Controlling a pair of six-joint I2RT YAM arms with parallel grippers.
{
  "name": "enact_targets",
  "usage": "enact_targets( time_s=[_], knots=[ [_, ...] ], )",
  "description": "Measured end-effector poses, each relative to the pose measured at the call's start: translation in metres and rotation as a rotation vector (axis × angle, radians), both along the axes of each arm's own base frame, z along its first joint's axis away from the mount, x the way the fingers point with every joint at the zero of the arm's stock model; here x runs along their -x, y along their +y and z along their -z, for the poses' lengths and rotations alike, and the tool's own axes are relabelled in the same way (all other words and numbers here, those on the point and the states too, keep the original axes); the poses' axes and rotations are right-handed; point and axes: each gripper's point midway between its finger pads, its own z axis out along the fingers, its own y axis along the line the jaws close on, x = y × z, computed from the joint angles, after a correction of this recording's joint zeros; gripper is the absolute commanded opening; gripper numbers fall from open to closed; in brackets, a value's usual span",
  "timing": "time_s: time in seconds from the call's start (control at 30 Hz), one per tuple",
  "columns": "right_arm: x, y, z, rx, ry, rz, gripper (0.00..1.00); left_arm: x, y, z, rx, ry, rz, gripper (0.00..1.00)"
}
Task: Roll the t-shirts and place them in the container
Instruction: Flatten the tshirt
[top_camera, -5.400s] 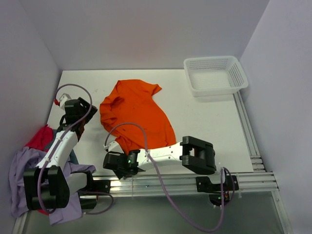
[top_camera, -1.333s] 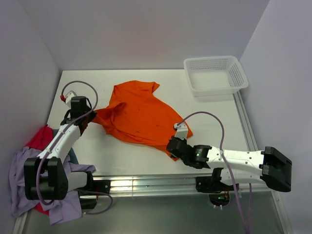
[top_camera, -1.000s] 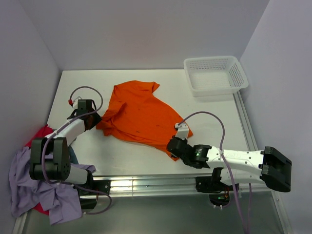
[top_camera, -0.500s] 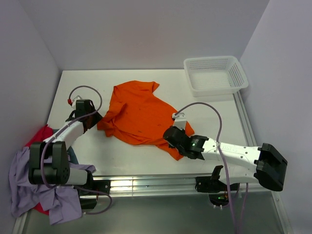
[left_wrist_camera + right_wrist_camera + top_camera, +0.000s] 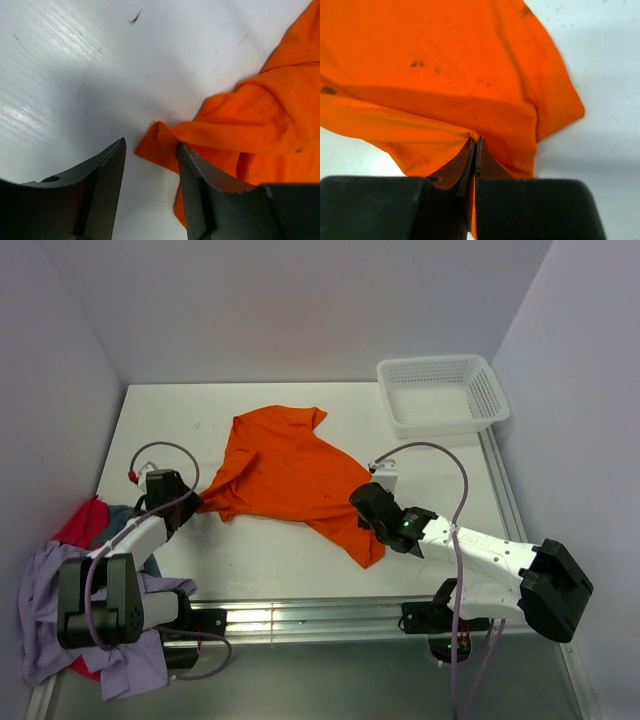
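Note:
The bright orange t-shirt (image 5: 285,468) lies spread and rumpled in the middle of the white table. My left gripper (image 5: 188,504) stands open at its left sleeve tip. In the left wrist view that sleeve tip (image 5: 161,141) lies just ahead of the gap between the left gripper's (image 5: 151,146) fingers and brushes the right finger (image 5: 195,175). My right gripper (image 5: 364,500) is shut on a fold of the shirt's lower right edge; the right wrist view shows the right gripper (image 5: 476,142) pinching orange cloth (image 5: 445,65). Lavender (image 5: 40,590), red (image 5: 78,525) and grey-teal (image 5: 124,515) t-shirts lie heaped at the near left.
A white mesh basket (image 5: 495,390) stands at the table's far right corner. Grey walls close in the table on the left, back and right. The aluminium rail (image 5: 320,615) with the arm bases runs along the near edge.
The right gripper has carried the pinched hem away from the near edge, towards the far right. The left gripper has drawn back towards the near left, with the sleeve tip lying at its fingers.

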Motion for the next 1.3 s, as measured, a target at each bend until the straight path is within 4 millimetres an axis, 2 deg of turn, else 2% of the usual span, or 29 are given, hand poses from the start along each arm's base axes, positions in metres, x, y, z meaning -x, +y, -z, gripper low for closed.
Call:
enact_targets(
  time_s=[0.2, 0.33, 0.47, 0.53, 0.67, 0.73, 0.97, 1.13, 1.3],
  knots=[
    [-0.004, -0.014, 0.007, -0.010, 0.005, 0.031, 0.00, -0.002, 0.002, -0.018, 0.013, -0.092, -0.010, 0.54],
    [-0.005, -0.012, 0.004, -0.029, -0.010, 0.023, 0.00, -0.001, 0.004, -0.017, 0.015, -0.087, -0.015, 0.56],
    [-0.006, -0.011, 0.001, -0.042, -0.027, 0.018, 0.00, -0.001, 0.004, -0.018, 0.020, -0.090, -0.016, 0.46],
    [-0.005, -0.013, 0.001, -0.049, -0.034, 0.017, 0.00, -0.001, 0.002, -0.020, 0.026, -0.098, -0.008, 0.45],
    [-0.003, -0.014, 0.001, -0.058, -0.041, 0.015, 0.00, 0.000, -0.001, -0.027, 0.037, -0.126, 0.006, 0.51],
    [-0.003, -0.013, 0.001, -0.059, -0.042, 0.014, 0.00, 0.002, -0.002, -0.029, 0.040, -0.137, 0.008, 0.51],
    [-0.004, -0.013, 0.004, -0.049, -0.035, 0.012, 0.00, 0.008, -0.006, -0.033, 0.055, -0.159, 0.023, 0.39],
    [-0.004, -0.012, 0.004, -0.052, -0.038, 0.012, 0.00, 0.010, -0.010, -0.024, 0.072, -0.129, 0.039, 0.36],
    [-0.005, -0.012, 0.003, -0.053, -0.040, 0.012, 0.00, 0.019, -0.014, 0.003, 0.092, -0.017, 0.049, 0.26]
  ],
)
